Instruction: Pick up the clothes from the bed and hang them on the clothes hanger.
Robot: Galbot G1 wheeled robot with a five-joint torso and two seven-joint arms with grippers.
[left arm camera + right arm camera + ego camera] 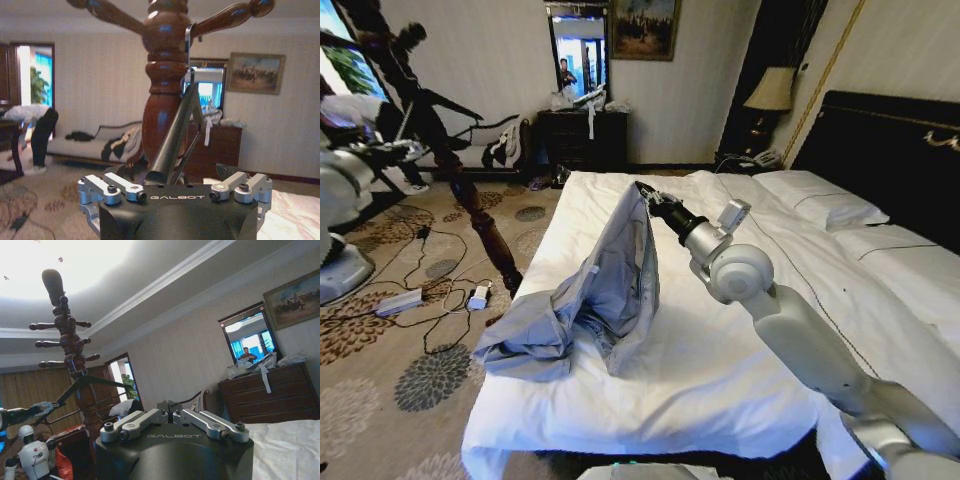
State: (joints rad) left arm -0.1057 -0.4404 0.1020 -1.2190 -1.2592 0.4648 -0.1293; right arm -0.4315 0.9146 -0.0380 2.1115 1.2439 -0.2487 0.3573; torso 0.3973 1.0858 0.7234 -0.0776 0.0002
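One grey-blue shirt (590, 300) hangs over the bed (720, 370), its top pinched by the right claw (642, 190). Beside the bed, the left claw (172, 175) is open around the hanger (180, 130) on the wooden stand (162, 75).

From the head we look down over the bed (650, 380) toward the far wall. Our left wrist camera sits close against the coat stand (162, 75), facing the dresser (220, 145). Our right wrist tilts up at the ceiling; both share stand, dresser and mirror (248, 337).
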